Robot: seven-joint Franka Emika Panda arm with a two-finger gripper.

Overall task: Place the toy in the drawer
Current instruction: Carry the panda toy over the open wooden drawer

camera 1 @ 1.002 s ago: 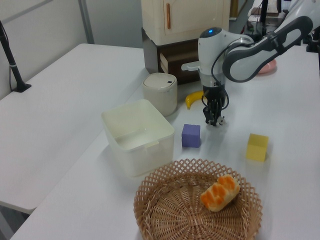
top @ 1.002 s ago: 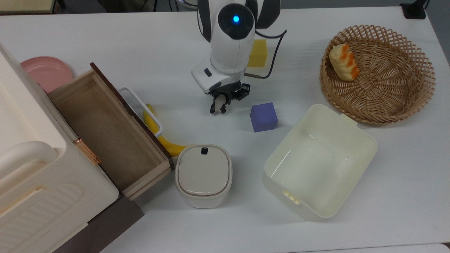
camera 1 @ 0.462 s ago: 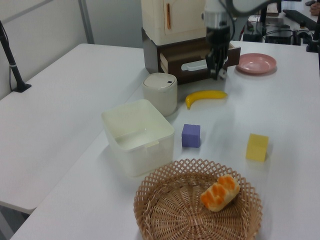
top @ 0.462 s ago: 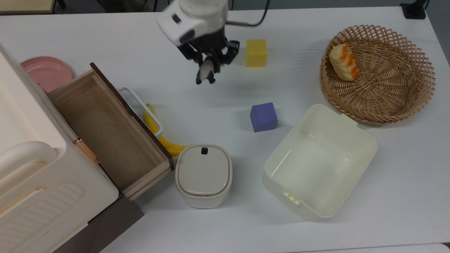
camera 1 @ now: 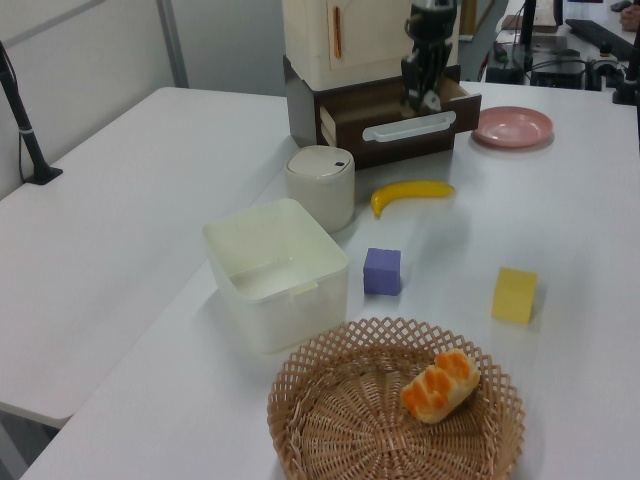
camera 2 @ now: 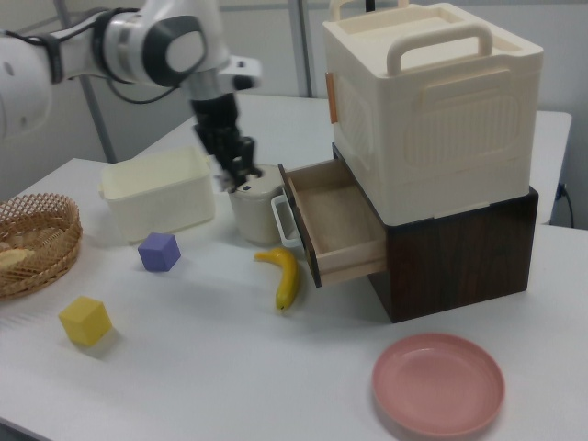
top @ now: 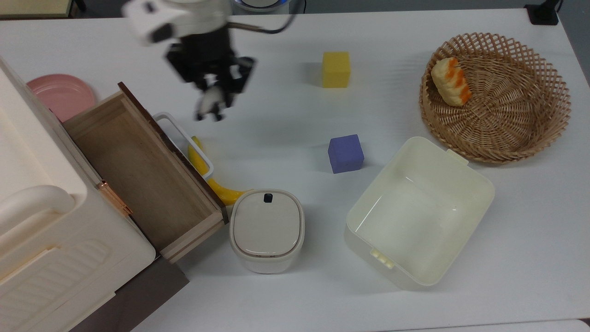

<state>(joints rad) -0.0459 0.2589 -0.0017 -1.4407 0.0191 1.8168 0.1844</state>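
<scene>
My gripper (top: 214,93) is shut on the toy (top: 209,105), a tiny black-and-white panda that hangs below the fingers. It is held in the air just beyond the open drawer (top: 138,168), near the far end of its white handle (top: 183,140) in the top view. The light-wood drawer, with nothing inside, sticks out of the dark base under the cream cabinet (top: 41,221). In the left view the gripper (camera 1: 424,92) hovers over the drawer's front (camera 1: 405,112). In the right view the gripper (camera 2: 233,172) hangs left of the drawer (camera 2: 335,216).
A banana (top: 209,177) lies along the drawer front, with a lidded cream bin (top: 266,229) beside it. A purple cube (top: 345,153), yellow cube (top: 336,69), cream tub (top: 417,212) and wicker basket (top: 502,115) holding bread (top: 451,82) sit to the top view's right. A pink plate (top: 62,94) lies beside the drawer.
The gripper has lifted the toy off the table near the purple cube and carried it toward the top view's left, up to the drawer's handle.
</scene>
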